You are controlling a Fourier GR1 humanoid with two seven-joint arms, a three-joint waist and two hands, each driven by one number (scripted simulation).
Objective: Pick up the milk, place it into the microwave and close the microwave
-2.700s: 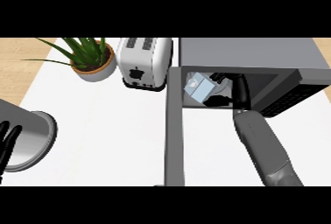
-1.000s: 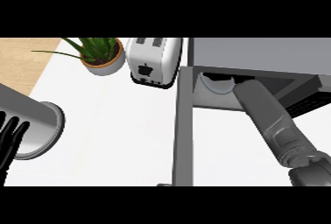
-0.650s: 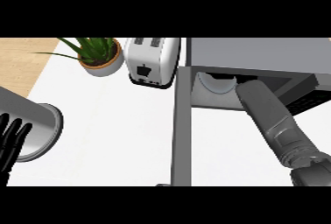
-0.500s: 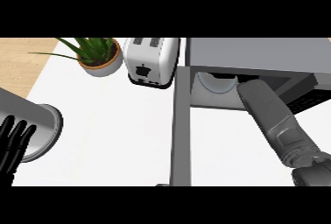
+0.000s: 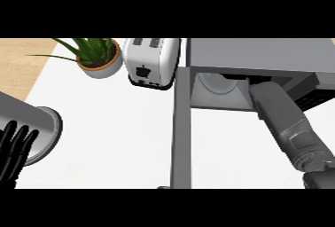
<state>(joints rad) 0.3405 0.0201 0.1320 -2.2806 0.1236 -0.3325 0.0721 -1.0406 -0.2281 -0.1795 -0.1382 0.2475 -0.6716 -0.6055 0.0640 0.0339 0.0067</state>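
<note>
Two arms are in play, and we see them doing very different things. At the lower left edge of the frame, the left hand rests with its black fingers straight and pointing up, holding nothing, just in front of a grey metal cylinder standing on the table. Over on the right, the right forearm runs up from the lower right corner and plunges into the open mouth of the microwave, which fills the upper right of the frame. We can see only a black sliver of the right hand: the microwave's top hides the rest, so we cannot tell how its fingers stand. The milk is hidden from us too; inside the cavity we make out the pale round turntable. The microwave door stands open, edge-on to us, a grey bar running down the middle of the frame. Upper left, we have a potted plant, and just beside it to the right a white toaster, both on the white tabletop.
</note>
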